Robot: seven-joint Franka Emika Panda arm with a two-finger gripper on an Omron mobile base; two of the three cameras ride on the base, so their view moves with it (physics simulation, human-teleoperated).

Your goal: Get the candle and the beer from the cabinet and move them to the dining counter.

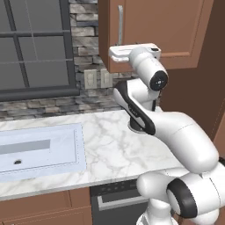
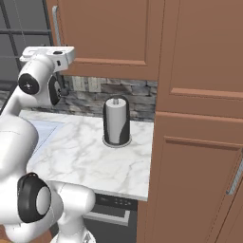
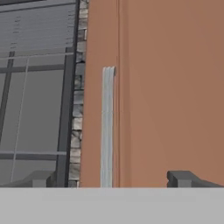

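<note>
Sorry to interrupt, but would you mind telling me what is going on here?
The robot has raised its open hand to the closed wall cabinet, facing the silver handle without gripping it. It holds nothing. A paper towel roll stands on the marble counter beside the sink.

Lighting: even, diffuse, moderately bright in all three views; no single source discernible. Shadows: faint, soft-edged; a dim contact shadow rings the paper towel roll [image 2: 116,121] at centre frame on the marble tabletop [image 2: 85,154]. Glare: none; mild sheen on the white arm [image 1: 184,136], right of frame. Window [image 1: 35,44], upper left, reads dull grey, casting no light. Sharpness: rendered, low resolution, slightly soft throughout; cabinet [image 3: 166,87] and handle [image 3: 107,127] in the hand view blurred at edges. Edge distortion: none apparent.
</note>
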